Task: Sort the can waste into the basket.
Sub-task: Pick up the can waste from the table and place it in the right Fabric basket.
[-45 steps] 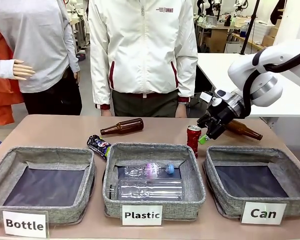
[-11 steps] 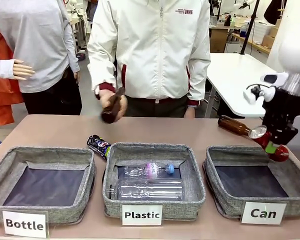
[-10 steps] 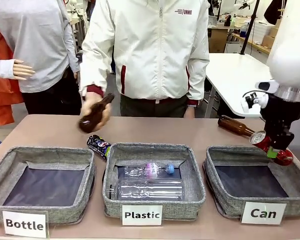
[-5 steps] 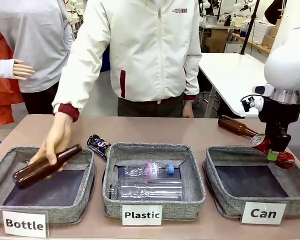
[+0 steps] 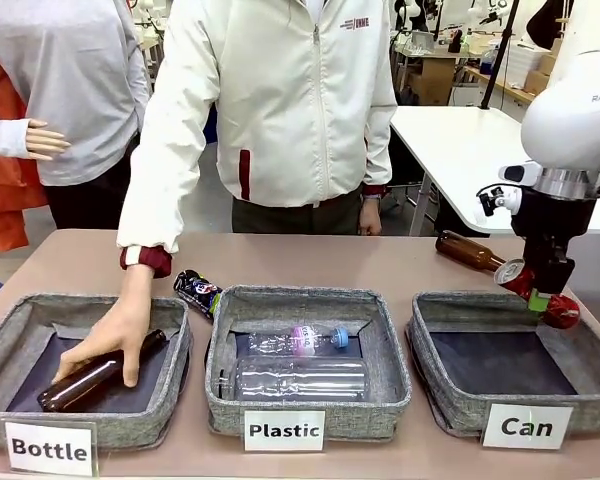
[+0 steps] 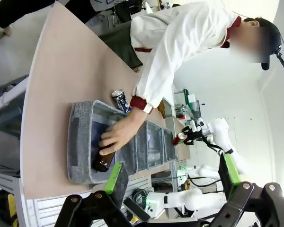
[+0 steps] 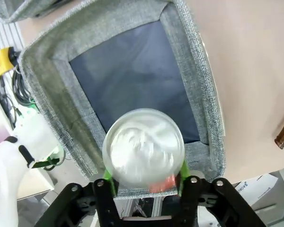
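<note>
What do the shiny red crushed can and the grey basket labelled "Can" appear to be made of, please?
Shiny red crushed can: looks like thin painted metal, probably aluminium; glossy red side, bare silvery end. Grey basket labelled "Can": seemingly woven fabric, matte, with visible weave and a dark lining.

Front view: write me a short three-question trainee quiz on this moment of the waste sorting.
1. True or false: the red can lies on the floor of the Can basket.
2. Where is the black printed can? A: on the table, behind the baskets. B: inside a basket. C: between a gripper's fingers.
3. Fill in: the person's hand rests on a brown bottle in the leftmost basket, labelled ___.

Key: 1 false, the can is between the fingers of the right gripper, above the basket's far rim. 2 A. 3 Bottle.
</note>
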